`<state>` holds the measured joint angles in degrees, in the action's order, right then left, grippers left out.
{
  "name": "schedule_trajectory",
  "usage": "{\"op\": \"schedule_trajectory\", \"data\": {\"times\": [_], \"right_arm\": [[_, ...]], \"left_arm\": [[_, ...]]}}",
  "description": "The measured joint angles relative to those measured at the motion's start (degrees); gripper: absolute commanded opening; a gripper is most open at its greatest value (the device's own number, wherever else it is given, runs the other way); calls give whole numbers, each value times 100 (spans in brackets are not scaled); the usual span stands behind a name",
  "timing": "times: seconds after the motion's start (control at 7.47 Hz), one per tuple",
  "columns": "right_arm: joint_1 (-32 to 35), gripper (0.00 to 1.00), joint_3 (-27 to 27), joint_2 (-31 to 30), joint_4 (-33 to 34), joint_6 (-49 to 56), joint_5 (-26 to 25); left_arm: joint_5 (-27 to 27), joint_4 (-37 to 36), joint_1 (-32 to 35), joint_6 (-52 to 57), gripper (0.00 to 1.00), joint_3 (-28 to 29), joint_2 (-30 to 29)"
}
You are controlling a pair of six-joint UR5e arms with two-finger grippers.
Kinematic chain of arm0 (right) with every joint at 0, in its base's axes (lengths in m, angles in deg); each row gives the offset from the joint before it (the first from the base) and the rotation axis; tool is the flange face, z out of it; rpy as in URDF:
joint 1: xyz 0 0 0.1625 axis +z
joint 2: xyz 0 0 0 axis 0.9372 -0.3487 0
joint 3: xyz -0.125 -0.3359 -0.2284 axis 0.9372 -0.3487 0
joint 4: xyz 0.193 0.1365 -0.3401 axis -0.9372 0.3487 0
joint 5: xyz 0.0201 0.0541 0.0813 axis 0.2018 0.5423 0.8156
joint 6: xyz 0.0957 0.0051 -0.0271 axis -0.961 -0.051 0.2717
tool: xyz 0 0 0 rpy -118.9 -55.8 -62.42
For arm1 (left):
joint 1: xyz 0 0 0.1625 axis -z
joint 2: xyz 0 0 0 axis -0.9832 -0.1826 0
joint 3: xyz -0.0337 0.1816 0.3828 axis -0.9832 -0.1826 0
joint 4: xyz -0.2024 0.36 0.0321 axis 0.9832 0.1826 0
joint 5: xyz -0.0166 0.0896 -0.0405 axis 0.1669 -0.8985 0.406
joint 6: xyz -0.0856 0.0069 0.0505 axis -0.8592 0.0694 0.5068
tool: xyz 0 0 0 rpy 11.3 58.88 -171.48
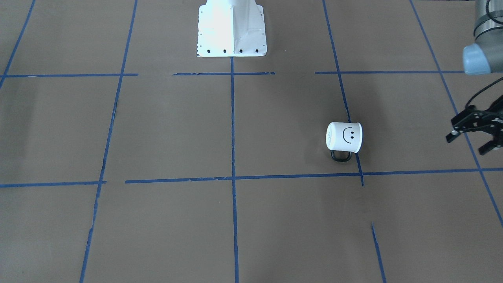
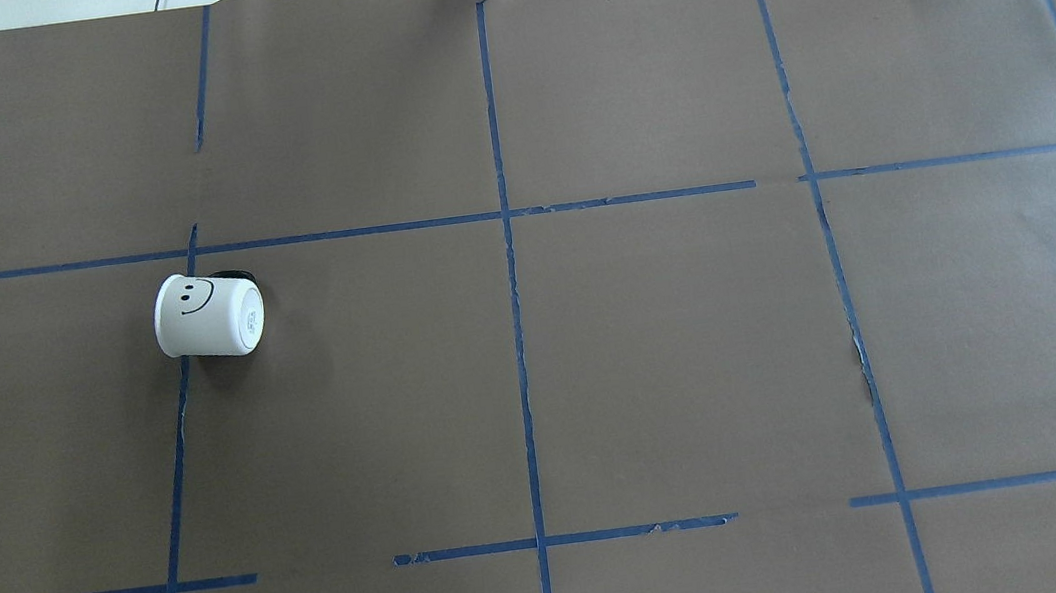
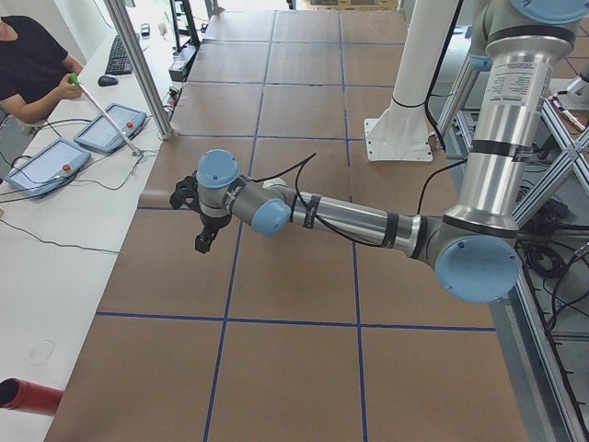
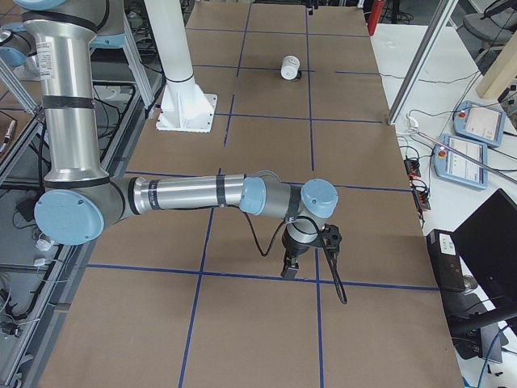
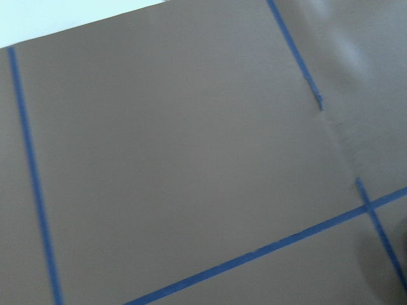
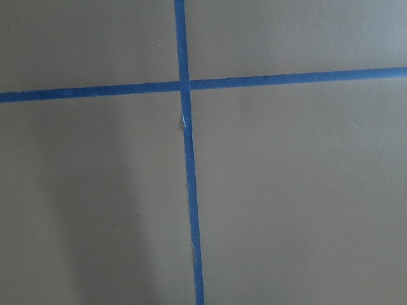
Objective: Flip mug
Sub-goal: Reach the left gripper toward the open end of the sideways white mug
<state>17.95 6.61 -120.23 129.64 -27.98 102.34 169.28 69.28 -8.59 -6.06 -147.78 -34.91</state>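
The mug is white with a black smiley face and lies on its side on the brown table. Its black handle points toward the operators' side and its flat base faces the table's middle. It also shows in the overhead view and small and far in the exterior right view. My left gripper hangs empty above the table with its jaws apart, a good way from the mug on its mouth side. It also shows in the exterior left view. My right gripper shows only in the exterior right view, far from the mug, and it is open and empty.
Blue tape lines divide the brown paper into a grid. The white robot base stands at the robot's edge of the table. A person and control pendants are at a side table beyond the far edge.
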Motion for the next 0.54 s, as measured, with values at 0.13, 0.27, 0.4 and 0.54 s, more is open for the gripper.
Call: {"op": "schedule_trajectory", "data": {"times": [0.13, 0.27, 0.4, 0.54], "right_arm": [[0, 100, 0, 0, 0, 0, 0], [0, 100, 0, 0, 0, 0, 0], [0, 100, 0, 0, 0, 0, 0], [0, 100, 0, 0, 0, 0, 0]], "left_arm": [[-2, 862, -257, -671, 100, 300, -7], [15, 1432, -394, -1037, 100, 560, -17], [83, 1778, -499, -1434, 100, 735, -34], [158, 2116, -613, -2070, 100, 816, -45]]}}
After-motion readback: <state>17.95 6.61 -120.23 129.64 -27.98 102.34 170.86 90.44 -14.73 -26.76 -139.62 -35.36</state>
